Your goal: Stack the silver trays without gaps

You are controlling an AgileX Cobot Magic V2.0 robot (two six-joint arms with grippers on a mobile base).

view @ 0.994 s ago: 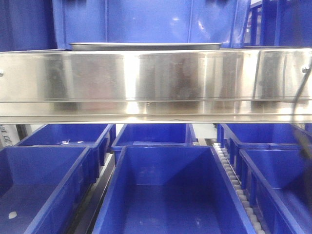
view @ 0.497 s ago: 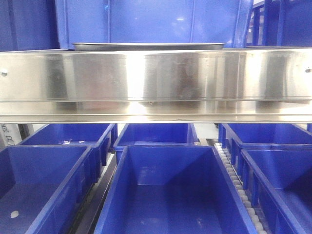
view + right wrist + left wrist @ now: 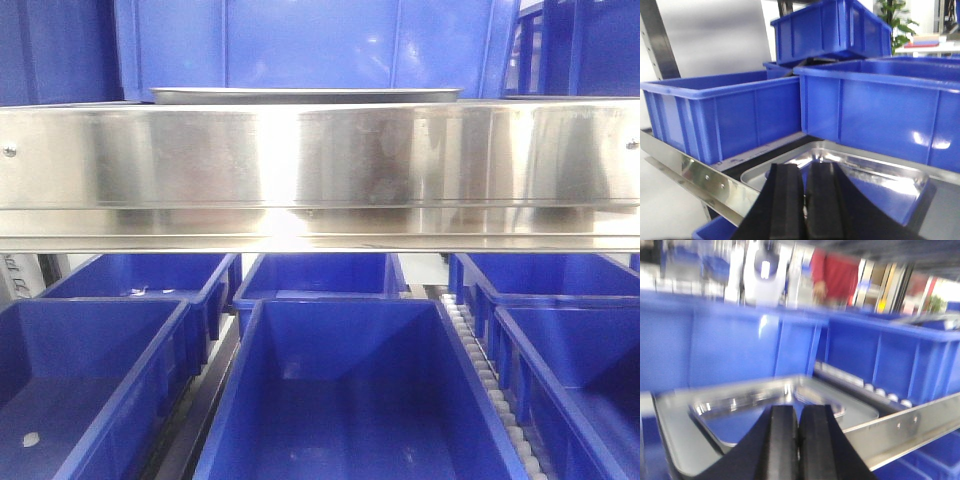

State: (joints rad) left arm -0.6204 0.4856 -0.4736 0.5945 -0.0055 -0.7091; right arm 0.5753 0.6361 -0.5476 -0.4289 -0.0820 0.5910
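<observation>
Silver tray (image 3: 305, 95) lay flat behind steel rail (image 3: 320, 170), long axis along it, left fingers (image 3: 781, 440) together, right fingers (image 3: 785, 205) together above tray.

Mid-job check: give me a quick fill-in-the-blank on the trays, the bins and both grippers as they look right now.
1. In the left wrist view, the left gripper has its jaws ____.
2. The silver tray below the right gripper lies in front of bins coloured ____.
3. In the front view, only the tray's rim shows above the steel ____.
4. The right gripper is holding ____.

Missing words: shut; blue; rail; nothing
</observation>
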